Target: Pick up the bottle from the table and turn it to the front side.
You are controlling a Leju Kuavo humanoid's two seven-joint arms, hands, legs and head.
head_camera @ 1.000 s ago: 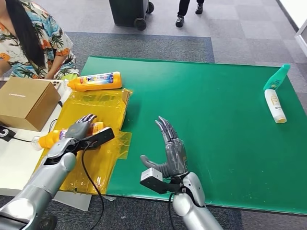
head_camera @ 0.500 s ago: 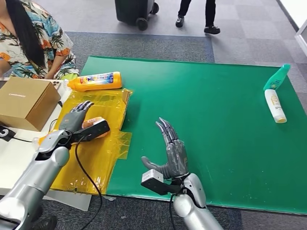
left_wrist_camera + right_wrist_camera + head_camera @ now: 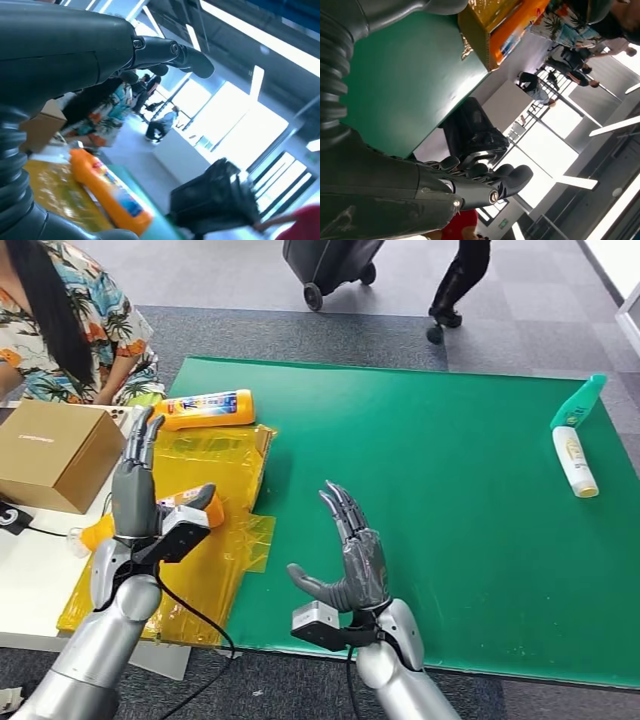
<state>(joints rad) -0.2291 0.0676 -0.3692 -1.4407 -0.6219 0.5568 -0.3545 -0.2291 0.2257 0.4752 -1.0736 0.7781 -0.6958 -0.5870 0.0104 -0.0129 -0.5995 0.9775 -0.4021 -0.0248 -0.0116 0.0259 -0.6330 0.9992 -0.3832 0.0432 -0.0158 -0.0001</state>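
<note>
Orange bottle (image 3: 198,507) half behind left hand (image 3: 136,485)

Cardboard box (image 3: 53,452) sitting at the left on a white tabletop (image 3: 34,580), next to a person (image 3: 72,325) in a floral shirt. Green bottle (image 3: 577,401) and white bottle (image 3: 573,461) lying touching at the far right of the green mat (image 3: 453,500). Black wheeled bin (image 3: 328,262) out on the floor, someone's legs (image 3: 456,285) just beside it.

The left hand (image 3: 134,495) hides the middle of the near orange bottle (image 3: 98,532); its label is unreadable.
</note>
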